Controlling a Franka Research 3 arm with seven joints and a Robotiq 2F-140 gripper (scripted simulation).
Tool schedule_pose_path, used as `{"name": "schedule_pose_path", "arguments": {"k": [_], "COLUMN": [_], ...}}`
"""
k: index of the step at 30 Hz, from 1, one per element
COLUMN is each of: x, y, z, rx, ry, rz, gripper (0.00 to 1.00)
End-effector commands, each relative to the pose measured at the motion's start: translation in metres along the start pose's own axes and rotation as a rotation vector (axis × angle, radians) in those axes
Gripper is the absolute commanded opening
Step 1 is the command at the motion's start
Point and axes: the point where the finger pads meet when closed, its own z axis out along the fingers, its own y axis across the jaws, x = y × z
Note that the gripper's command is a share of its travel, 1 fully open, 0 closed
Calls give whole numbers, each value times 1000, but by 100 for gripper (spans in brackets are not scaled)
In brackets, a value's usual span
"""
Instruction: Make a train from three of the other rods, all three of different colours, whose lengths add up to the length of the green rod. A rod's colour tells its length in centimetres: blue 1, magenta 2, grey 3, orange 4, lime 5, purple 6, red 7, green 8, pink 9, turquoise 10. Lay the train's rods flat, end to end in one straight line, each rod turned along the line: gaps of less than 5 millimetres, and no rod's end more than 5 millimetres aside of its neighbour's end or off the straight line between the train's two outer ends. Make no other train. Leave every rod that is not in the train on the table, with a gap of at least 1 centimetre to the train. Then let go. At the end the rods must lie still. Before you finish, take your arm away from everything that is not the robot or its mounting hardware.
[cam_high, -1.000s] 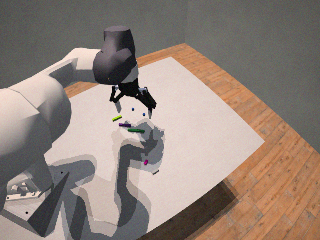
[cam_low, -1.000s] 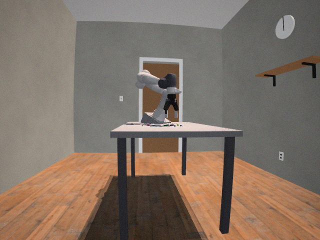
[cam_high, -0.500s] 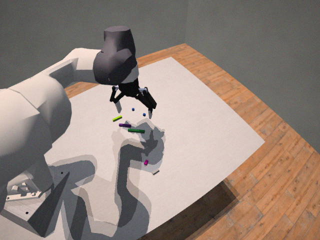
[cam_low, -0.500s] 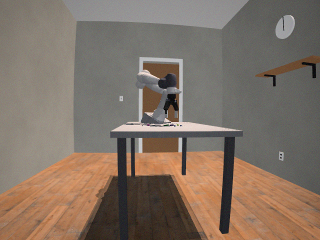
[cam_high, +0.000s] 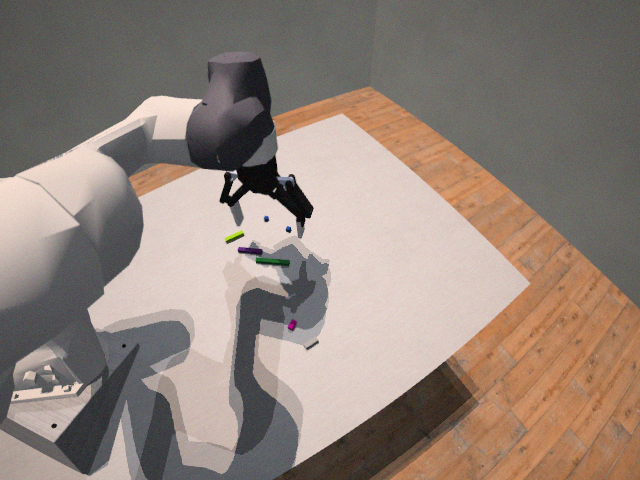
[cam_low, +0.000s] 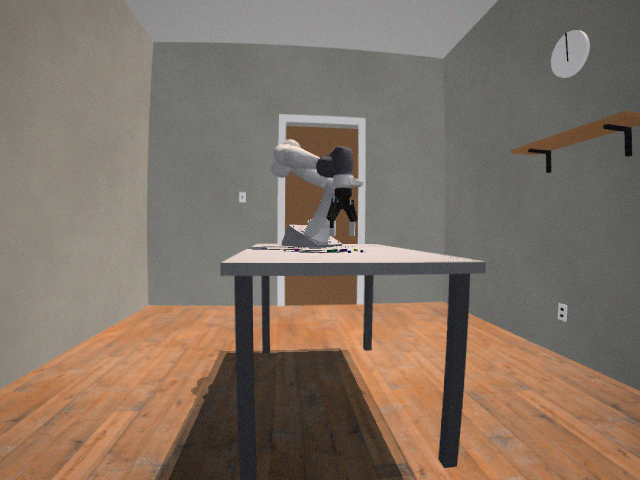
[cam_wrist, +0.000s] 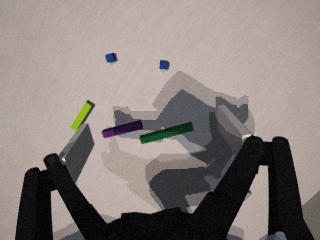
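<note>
The green rod (cam_high: 272, 261) (cam_wrist: 167, 134) lies flat on the white table top (cam_high: 413, 248). A purple rod (cam_high: 249, 250) (cam_wrist: 123, 130) lies just left of it, close to its end. A lime rod (cam_high: 234, 237) (cam_wrist: 83, 115) lies further left, slanted. Two small blue rods lie behind them: one (cam_high: 266, 218) (cam_wrist: 111, 58) and another (cam_high: 288, 228) (cam_wrist: 164, 64). A magenta rod (cam_high: 292, 324) and a grey rod (cam_high: 311, 344) lie apart nearer the table's front, in the arm's shadow. My gripper (cam_high: 266, 214) (cam_low: 342, 227) is open and empty, hanging well above the rods near the blue ones.
The robot's base (cam_high: 46, 382) stands at the left of the table. The table's edges (cam_high: 516, 273) drop to a wooden floor (cam_high: 558, 361). In the exterior view the rods show only as small specks on the table (cam_low: 351, 260).
</note>
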Motion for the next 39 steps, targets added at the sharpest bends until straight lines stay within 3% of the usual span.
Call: {"name": "schedule_pose_path", "arguments": {"k": [1,4,39], "x": [1,3,8], "y": [0,-1,-5], "z": [-1,-2,-4], "rx": [0,-1,-2], "ry": [2,3,6], "rz": [67,196,751], "gripper": [100,100,100]}}
